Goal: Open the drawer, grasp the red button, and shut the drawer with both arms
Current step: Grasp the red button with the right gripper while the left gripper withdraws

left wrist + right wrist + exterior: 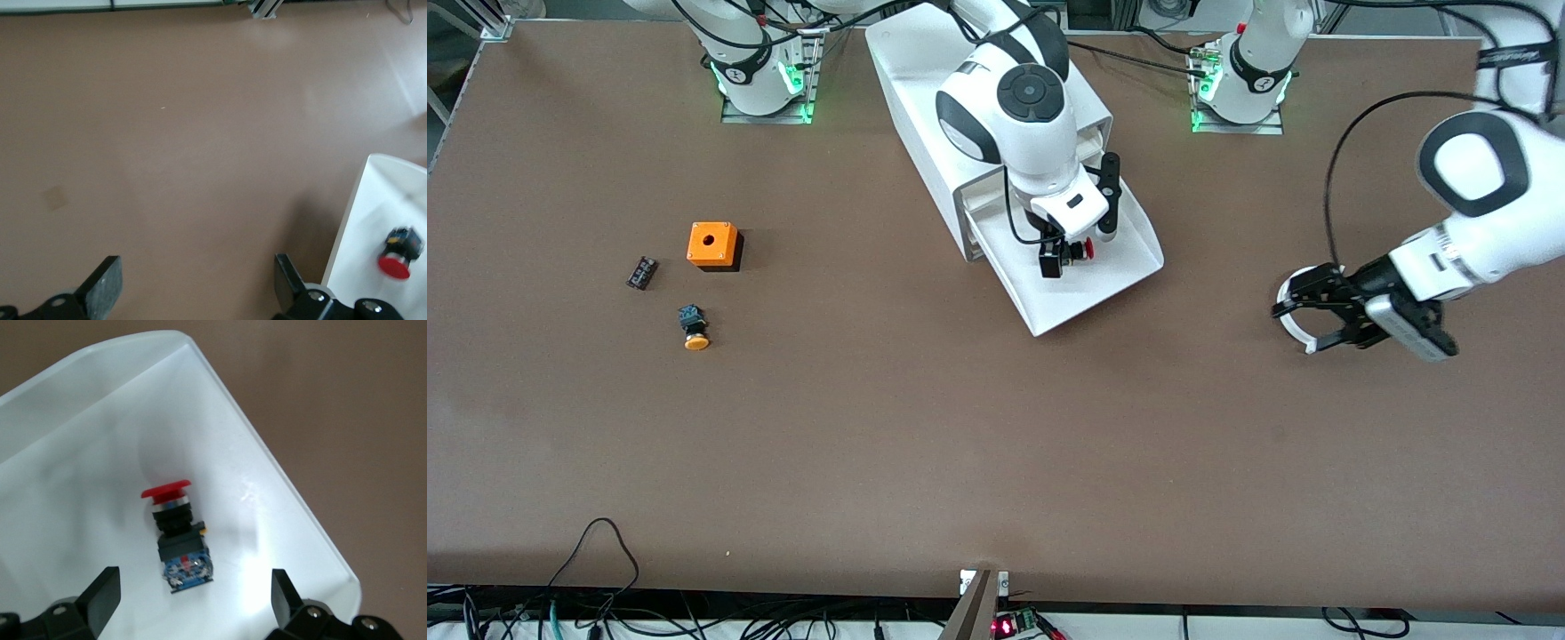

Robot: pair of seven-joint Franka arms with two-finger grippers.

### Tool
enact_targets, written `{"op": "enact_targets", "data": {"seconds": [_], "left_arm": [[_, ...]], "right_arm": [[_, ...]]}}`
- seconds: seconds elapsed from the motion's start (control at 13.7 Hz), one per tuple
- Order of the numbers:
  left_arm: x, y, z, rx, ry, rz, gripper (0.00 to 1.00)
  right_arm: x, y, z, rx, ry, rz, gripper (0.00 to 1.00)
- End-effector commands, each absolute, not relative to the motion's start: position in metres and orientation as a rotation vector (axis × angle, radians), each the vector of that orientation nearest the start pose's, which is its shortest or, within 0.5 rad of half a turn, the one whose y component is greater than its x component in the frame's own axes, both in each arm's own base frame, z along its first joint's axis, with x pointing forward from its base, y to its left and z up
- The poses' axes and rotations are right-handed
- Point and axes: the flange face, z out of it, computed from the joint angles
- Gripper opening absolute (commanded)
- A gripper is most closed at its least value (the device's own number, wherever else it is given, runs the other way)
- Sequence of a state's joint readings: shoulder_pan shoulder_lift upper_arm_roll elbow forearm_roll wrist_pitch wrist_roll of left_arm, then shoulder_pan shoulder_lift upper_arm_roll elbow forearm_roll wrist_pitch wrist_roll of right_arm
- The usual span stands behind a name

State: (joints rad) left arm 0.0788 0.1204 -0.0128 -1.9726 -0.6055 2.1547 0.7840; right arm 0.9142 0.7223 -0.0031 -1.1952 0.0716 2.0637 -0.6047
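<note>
Now the right gripper (pixel 1074 246) hangs over the pulled-out drawer (pixel 1112 267), fingers spread wide, and the button (pixel 177 533) lies on the drawer floor in line with the gap between them, untouched; the fingertips (pixel 103 595) frame it on either side with clear space to spare. The drawer juts from the white cabinet (pixel 925 107) toward the front camera, and the button is the only thing seen in it; it lies on its side, long axis running from its blue-marked base to the red cap. The left gripper (pixel 1307 318) sits over bare table (pixel 960 444) toward the left arm's end, fingers (pixel 107 283) parted and empty, beside the drawer's rim.
</note>
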Motion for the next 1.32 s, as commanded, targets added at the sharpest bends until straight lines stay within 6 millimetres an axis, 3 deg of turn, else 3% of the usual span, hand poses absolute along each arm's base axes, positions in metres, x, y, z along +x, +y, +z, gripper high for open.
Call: {"op": "enact_targets", "data": {"seconds": [0.0, 0.15, 0.51, 0.73, 0.8, 1.1, 1.24], "left_arm": [[0.590, 0.033, 0.469, -3.331, 0.820, -0.396, 1.00], [0.587, 0.041, 0.495, -3.274, 0.787, -0.247, 1.00], [0.582, 0.052, 0.558, -3.176, 0.461, -0.028, 1.00], [0.574, 0.047, 0.579, -3.188, 0.143, 0.070, 1.00], [0.573, 0.041, 0.582, -3.167, 0.055, 0.096, 1.00], [0.569, 0.017, 0.600, -3.154, -0.140, 0.100, 1.00], [0.568, 0.001, 0.601, -3.090, -0.182, 0.088, 1.00]], "right_arm": [[0.465, 0.612, 0.362, -2.198, -2.165, -0.213, 1.00], [0.464, 0.612, 0.357, -2.158, -2.216, -0.196, 1.00], [0.455, 0.619, 0.334, -2.098, -2.283, -0.158, 1.00], [0.454, 0.620, 0.331, -2.095, -2.287, -0.148, 1.00], [0.453, 0.620, 0.331, -2.096, -2.288, -0.143, 0.94], [0.452, 0.620, 0.327, -2.090, -2.317, -0.135, 0.50], [0.452, 0.621, 0.329, -2.092, -2.311, -0.151, 0.39]]}}
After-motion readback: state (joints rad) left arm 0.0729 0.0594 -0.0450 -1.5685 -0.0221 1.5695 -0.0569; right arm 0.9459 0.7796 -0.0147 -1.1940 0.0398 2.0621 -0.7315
